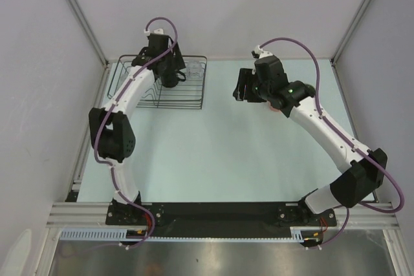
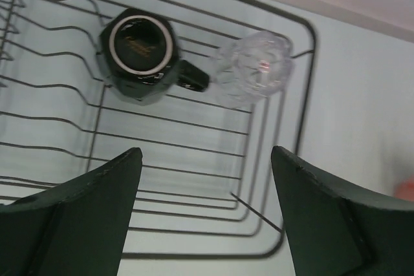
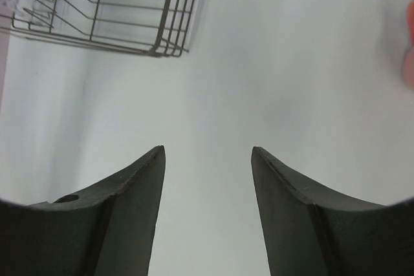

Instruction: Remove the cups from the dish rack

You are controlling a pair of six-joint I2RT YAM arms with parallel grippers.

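My left hand [image 2: 206, 153] hangs over the dish rack [image 1: 184, 98], which stands at the far left of the table [image 1: 213, 153]. Its two fingers are spread wide, with nothing between them but the rack's wire floor below.

At least three cups sit in the rack. The small black mug [image 2: 139, 46] rests on the floor wires with one round end facing my camera. A pale ring and some gold lettering show on that end, but I cannot tell whether it is the mouth or the base. Its handle points toward the clear glass tumbler [image 2: 254, 69], which stands just beside it in the rack's corner and almost touches the handle. The rest of the rack that I can see holds its wavy divider wires and, at the left end, another clear glass.

My right hand [image 3: 207, 150] is out over bare table, well apart from the rack, which shows at the upper left of the right wrist view. Its fingers stand partly apart and grip nothing. A pink thing [image 3: 409, 50] blurs the right edge of that view. Too little of it shows to say what it is.
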